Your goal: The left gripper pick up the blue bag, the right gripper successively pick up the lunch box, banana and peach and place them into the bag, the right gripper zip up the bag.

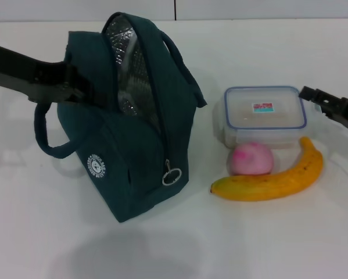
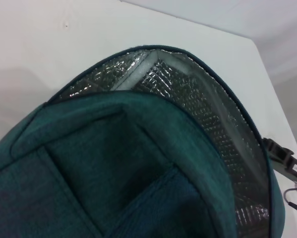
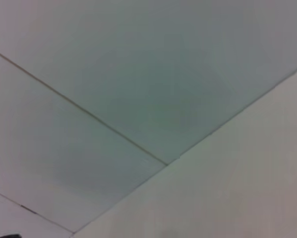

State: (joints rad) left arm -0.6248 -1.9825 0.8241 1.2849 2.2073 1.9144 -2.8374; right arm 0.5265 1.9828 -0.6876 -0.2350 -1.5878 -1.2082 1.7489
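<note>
**Bag held open at left, food waiting at right**

You have the dark teal fabric bag (image 1: 127,125) standing on the white table (image 1: 266,244), left of centre in the head view. Its unzipped mouth faces up and toward the right, showing the quilted silver foil lining (image 2: 207,114). The zipper line runs from the top rear down the near right corner, ending at a round metal pull ring (image 1: 171,176) low on the front. One looped handle (image 1: 49,136) hangs off the left side; the other arches over the right shoulder of the bag.

Your left gripper (image 1: 75,87) reaches in from the left edge and sits against the bag's upper left side. I cannot tell from these views whether its fingers are apart or clamped on the fabric.

Just right of the bag lies the clear rectangular plastic lunch box with a blue-rimmed lid (image 1: 265,115), flat, its long side running left to right. The pink round peach (image 1: 251,158) sits touching its near edge. The yellow banana (image 1: 275,177) curves around the peach's near side, long axis left to right, its right tip rising beside the box's right corner.

Your right gripper (image 1: 332,106) is at the right edge, just beside the box's far right corner; its fingers are apart.

Open table lies in front of everything.
</note>
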